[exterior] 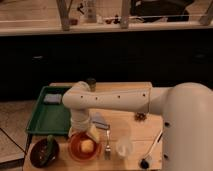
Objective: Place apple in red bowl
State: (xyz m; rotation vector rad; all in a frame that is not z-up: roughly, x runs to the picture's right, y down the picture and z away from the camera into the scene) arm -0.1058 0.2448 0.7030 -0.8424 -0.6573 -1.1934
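Note:
The red bowl (79, 150) sits near the front edge of the wooden table, left of centre. The apple (87, 146), small and pale yellow, lies inside it. My gripper (93, 132) hangs at the end of the white arm (115, 101), just above the bowl's back right rim and close over the apple. I cannot tell whether it touches the apple.
A dark maroon bowl (41, 156) with a green item (50, 141) stands left of the red bowl. A fork (107, 146) and a translucent cup (123, 146) lie to its right. A green tray (49, 117) with a blue sponge (51, 98) is at the left. A white utensil (152, 150) lies at the right.

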